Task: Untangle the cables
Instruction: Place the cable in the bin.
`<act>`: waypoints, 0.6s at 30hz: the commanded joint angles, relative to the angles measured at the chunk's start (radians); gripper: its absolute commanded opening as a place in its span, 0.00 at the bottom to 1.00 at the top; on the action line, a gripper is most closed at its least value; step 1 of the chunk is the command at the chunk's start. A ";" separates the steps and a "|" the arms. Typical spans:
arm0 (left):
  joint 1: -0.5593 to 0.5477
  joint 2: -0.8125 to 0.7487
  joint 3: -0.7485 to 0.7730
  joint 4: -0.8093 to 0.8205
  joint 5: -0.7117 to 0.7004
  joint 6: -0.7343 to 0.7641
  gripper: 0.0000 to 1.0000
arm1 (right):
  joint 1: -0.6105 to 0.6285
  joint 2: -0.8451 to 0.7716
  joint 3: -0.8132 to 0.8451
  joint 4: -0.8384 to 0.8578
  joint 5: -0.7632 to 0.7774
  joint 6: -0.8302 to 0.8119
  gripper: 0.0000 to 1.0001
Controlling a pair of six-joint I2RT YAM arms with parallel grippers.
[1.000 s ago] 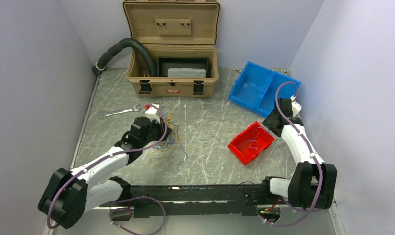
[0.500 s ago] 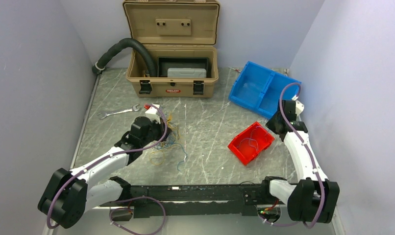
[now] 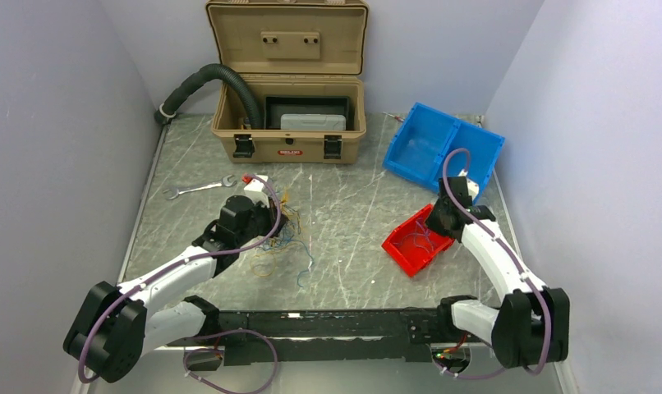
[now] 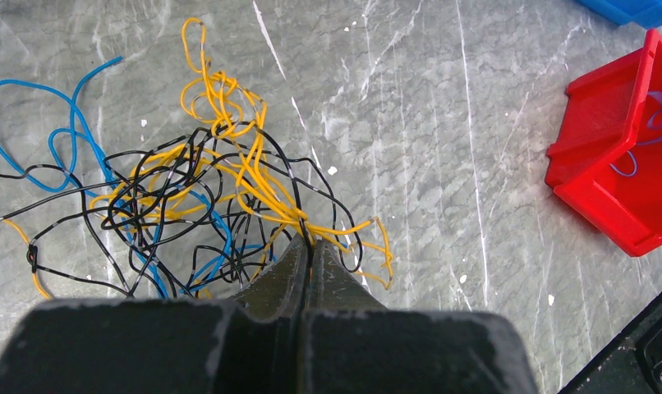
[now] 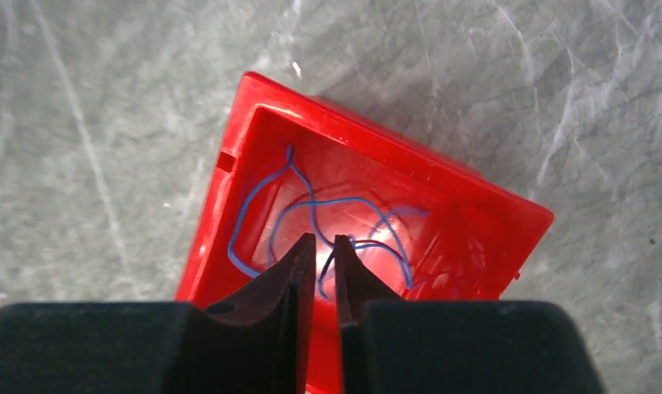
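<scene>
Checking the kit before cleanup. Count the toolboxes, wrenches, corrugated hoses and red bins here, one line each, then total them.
Toolbox: 1
Wrench: 1
Corrugated hose: 1
Red bin: 1
Total: 4

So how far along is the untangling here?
Done: a few blue wires lie in the red bin. In hand: the left gripper is shut on the tangle of yellow, black and blue wires; the right gripper hangs over the bin, jaws almost together, grip unclear. Left: most of the tangle.
</scene>
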State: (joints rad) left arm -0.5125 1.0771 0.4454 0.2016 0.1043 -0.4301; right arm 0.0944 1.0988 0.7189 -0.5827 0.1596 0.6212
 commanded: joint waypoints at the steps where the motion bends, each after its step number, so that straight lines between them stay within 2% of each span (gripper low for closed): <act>1: -0.005 -0.005 0.036 0.033 -0.010 0.019 0.00 | 0.026 0.025 0.027 0.000 0.071 0.024 0.32; 3: -0.006 -0.002 0.037 0.037 -0.002 0.020 0.00 | 0.045 -0.013 0.054 -0.008 0.090 -0.009 0.51; 5: -0.008 -0.001 0.038 0.044 0.029 0.039 0.00 | 0.105 -0.050 0.089 -0.025 0.135 -0.037 0.64; 8: -0.014 -0.013 0.029 0.058 0.059 0.059 0.00 | 0.189 -0.066 0.136 -0.045 0.131 -0.074 0.66; 11: -0.015 -0.035 0.015 0.073 0.064 0.062 0.00 | 0.283 -0.053 0.149 0.002 0.059 -0.096 0.67; 18: -0.015 -0.059 0.015 0.051 0.040 0.061 0.00 | 0.533 0.041 0.077 0.358 -0.151 -0.151 0.71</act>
State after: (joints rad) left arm -0.5251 1.0504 0.4454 0.2058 0.1425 -0.3859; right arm 0.5129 1.0767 0.8268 -0.4744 0.1390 0.5220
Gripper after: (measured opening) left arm 0.014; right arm 0.709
